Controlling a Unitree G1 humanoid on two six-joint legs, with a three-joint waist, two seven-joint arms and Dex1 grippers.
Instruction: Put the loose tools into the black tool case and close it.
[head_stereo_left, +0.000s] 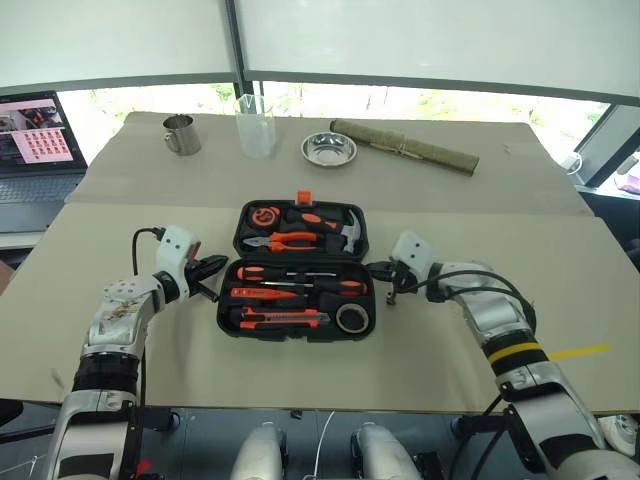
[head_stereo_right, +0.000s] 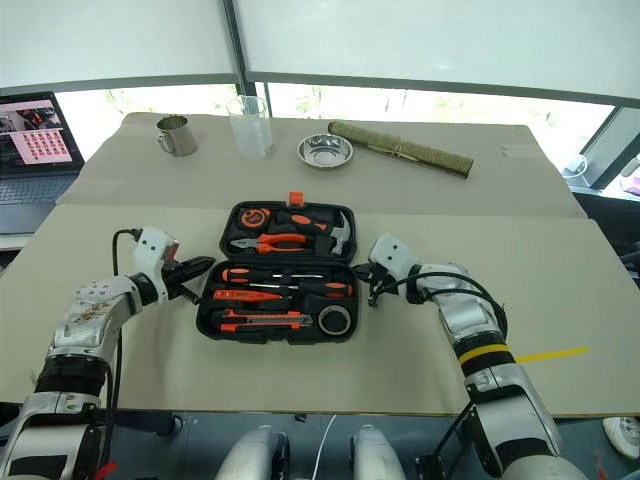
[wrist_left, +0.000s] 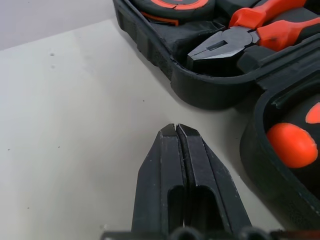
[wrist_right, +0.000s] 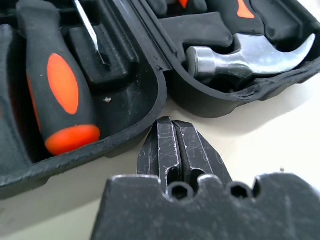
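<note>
The black tool case (head_stereo_left: 297, 336) lies open at the table's middle. Its near half holds screwdrivers (head_stereo_left: 262, 271), a small orange tester (head_stereo_left: 262, 293), the utility knife (head_stereo_left: 285, 318) and the dark tape roll (head_stereo_left: 352, 318). The far half holds pliers (wrist_left: 240, 35), a hammer (wrist_right: 250, 55) and a tape measure (head_stereo_left: 264, 215). My left gripper (head_stereo_left: 218, 265) is shut and empty on the table just left of the case's hinge line. At the case's right side my right gripper (head_stereo_left: 377, 270) is shut and empty, its tips (wrist_right: 171, 122) close under the rim beside a screwdriver handle (wrist_right: 60, 90).
At the back stand a metal cup (head_stereo_left: 182, 135), a clear beaker (head_stereo_left: 255, 125), a steel bowl (head_stereo_left: 329, 149) and a rolled mat (head_stereo_left: 405, 146). A laptop (head_stereo_left: 35, 140) sits far left. A yellow tape strip (head_stereo_left: 575, 352) marks the table at right.
</note>
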